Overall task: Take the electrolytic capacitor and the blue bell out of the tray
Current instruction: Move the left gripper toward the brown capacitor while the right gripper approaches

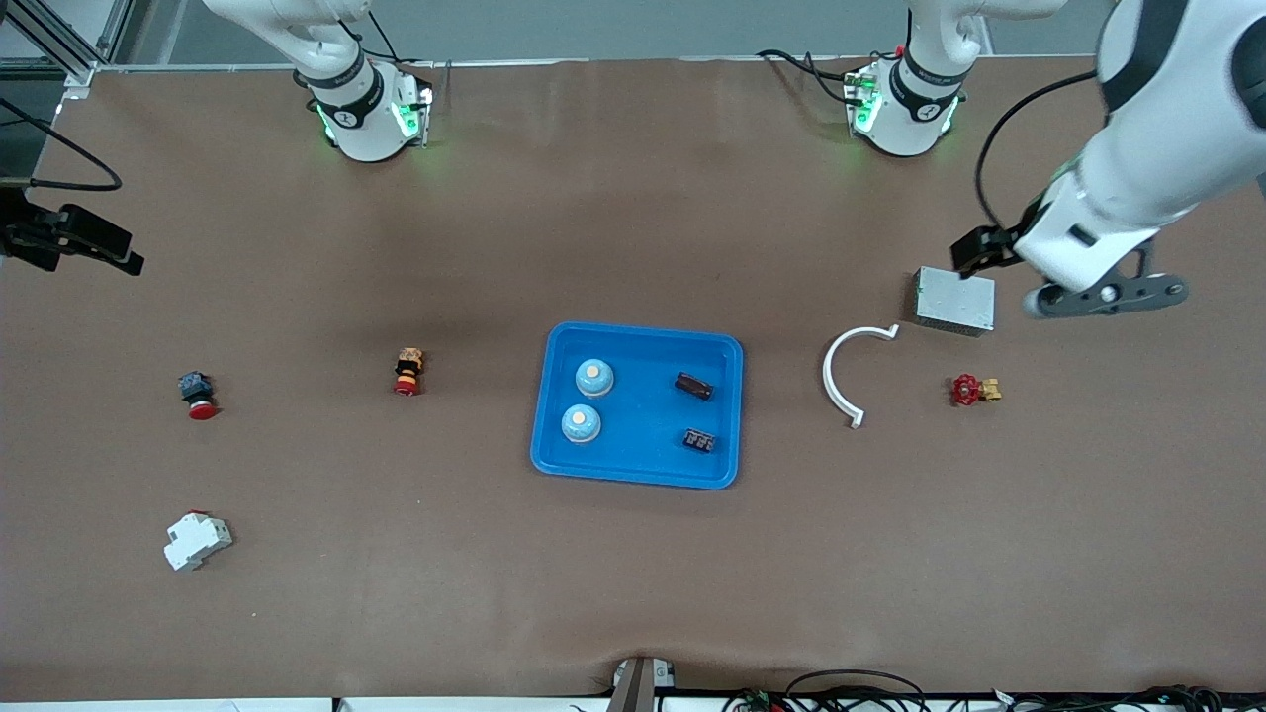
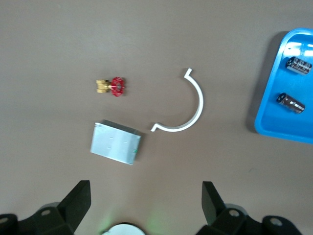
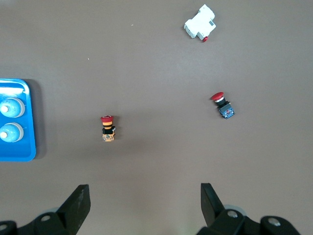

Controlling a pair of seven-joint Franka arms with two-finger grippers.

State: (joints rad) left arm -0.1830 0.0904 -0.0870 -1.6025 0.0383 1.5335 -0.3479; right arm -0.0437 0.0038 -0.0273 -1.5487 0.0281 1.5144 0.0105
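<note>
Jaws: both pairs are wide open and hold nothing.
Capacitor place: one electrolytic capacitor lies on its side in the tray, at about two o'clock from the tray's middle in the front view.
Bell place: two blue bells sit in the tray, one blue bell at ten o'clock and the other bell at eight o'clock.
Look-alike: another electrolytic capacitor sits at four o'clock, near the first, and it is dark too, so a gripper could grab either one.
Roll risk: each capacitor is round and shiny, so it might slip from the fingers or roll away when squeezed.
Bell risk: the two bells are close together, so one could get bumped while the other is picked.
Tray risk: the tray looks light and could slide if a finger hits its rim.
Capacitor look: a small dark brown tube with a glossy skin, much smaller than the tray.
Left gripper: the left gripper hangs over the table beside the grey box, with the white curved piece between it and the tray.
Right gripper: the right gripper waits over the right arm's end of the table, well apart from the tray.
</note>
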